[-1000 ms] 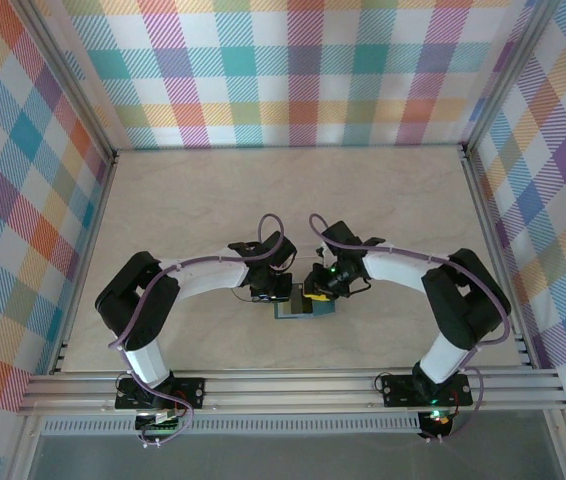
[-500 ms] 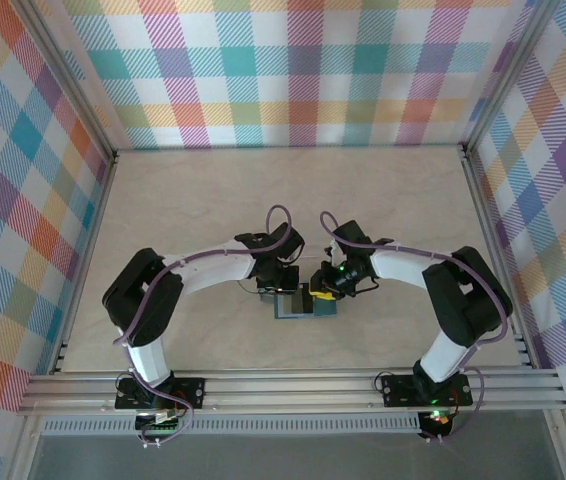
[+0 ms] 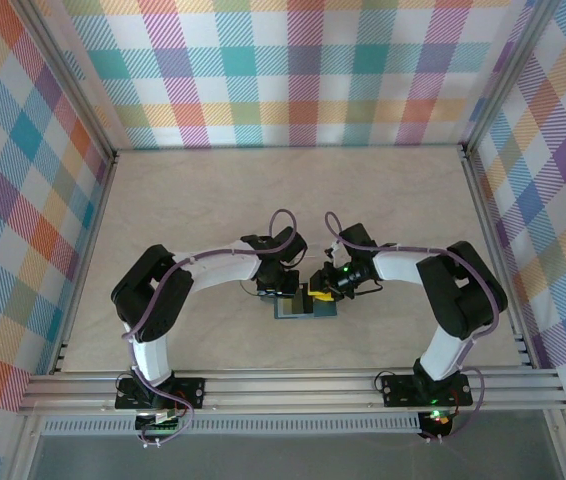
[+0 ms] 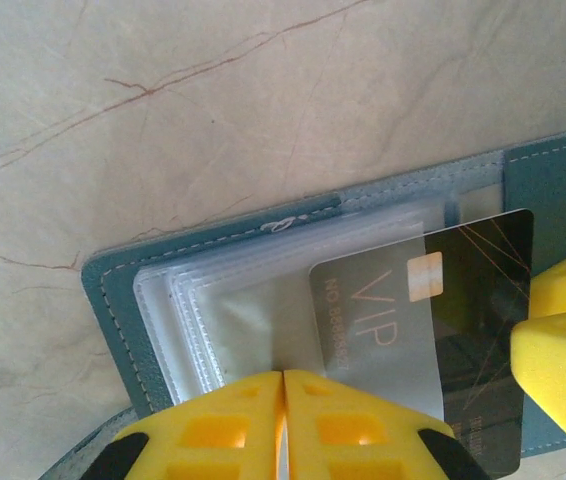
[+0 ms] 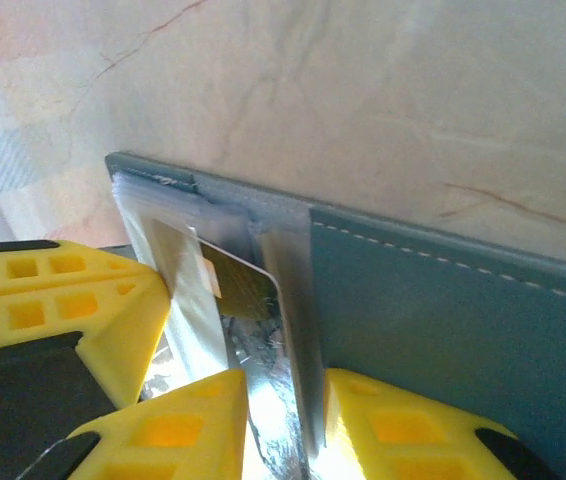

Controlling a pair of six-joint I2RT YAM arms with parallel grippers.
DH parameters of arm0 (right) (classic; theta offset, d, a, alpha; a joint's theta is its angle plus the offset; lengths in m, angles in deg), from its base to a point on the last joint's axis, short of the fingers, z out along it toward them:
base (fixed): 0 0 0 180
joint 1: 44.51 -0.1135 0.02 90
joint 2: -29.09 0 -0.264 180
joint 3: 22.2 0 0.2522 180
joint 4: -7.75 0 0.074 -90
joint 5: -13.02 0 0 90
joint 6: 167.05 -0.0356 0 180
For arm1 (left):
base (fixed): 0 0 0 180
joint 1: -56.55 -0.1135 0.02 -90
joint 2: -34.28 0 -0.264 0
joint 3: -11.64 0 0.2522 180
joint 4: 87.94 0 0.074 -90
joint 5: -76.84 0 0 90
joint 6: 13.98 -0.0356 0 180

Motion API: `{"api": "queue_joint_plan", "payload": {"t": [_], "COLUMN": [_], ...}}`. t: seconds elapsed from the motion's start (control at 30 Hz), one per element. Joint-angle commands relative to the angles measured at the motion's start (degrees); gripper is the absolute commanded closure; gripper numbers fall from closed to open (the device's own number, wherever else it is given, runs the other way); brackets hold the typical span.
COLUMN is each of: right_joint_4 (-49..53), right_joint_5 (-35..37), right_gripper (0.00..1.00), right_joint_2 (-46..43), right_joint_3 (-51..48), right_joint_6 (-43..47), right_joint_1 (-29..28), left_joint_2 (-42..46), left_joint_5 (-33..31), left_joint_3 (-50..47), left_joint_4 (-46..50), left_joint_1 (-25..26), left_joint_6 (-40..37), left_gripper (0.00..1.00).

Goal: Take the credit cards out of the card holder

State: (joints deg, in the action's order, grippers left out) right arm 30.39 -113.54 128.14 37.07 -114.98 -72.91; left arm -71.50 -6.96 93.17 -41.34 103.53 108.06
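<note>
Left gripper (image 4: 283, 388) has its yellow fingertips pressed together over the clear sleeves (image 4: 213, 310) of the open card holder (image 4: 111, 300), which lies flat on the marbled table (image 4: 183, 120). One credit card (image 4: 468, 290) (dark, marked VIP) sticks partway out. Right gripper (image 5: 285, 405) straddles its edge at a narrow gap; whether it truly pinches, I cannot tell.
</note>
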Motion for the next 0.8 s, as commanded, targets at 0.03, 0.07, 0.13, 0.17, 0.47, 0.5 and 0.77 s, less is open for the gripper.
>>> {"api": "queue_joint_plan", "payload": {"t": [0.03, 0.07, 0.13, 0.17, 0.47, 0.5, 0.77], "right_joint_4": [-4.1, -4.5, -5.1, -5.3, -7.4, -7.1, 1.1], "right_joint_5": [-3.8, -4.2, -4.5, -4.8, -6.0, -5.5, 1.4], "right_gripper": [0.75, 0.76, 0.77, 0.77, 0.86, 0.87, 0.91], "right_joint_2": [2.4, 2.4, 2.7, 2.8, 1.6, 1.1, -4.2], "right_joint_3": [-1.3, -1.4, -1.6, -1.6, -3.0, -3.1, -3.2], "right_joint_6": [-0.2, -0.4, -0.6, -0.7, -1.3, -1.0, 2.9], "right_joint_1": [0.0, -0.1, -0.1, 0.0, 0.4, 0.5, 1.9], "left_joint_2": [-4.3, -4.3, -4.4, -4.5, -3.5, -3.4, -1.4], "left_joint_5": [-2.8, -2.6, -2.4, -2.3, -2.7, -2.7, -4.1], "left_joint_3": [-1.8, -1.8, -1.8, -1.8, -2.8, -2.9, -4.0], "left_joint_4": [4.5, 4.5, 4.4, 4.4, 3.7, 3.6, 4.2], "left_joint_1": [1.3, 1.3, 1.4, 1.4, 1.4, 1.4, 1.4], "left_joint_6": [-1.1, -1.0, -1.1, -1.0, -0.1, -0.2, -0.2], "left_gripper": [0.9, 0.9, 0.9, 0.9, 0.9, 0.9, 0.9]}}
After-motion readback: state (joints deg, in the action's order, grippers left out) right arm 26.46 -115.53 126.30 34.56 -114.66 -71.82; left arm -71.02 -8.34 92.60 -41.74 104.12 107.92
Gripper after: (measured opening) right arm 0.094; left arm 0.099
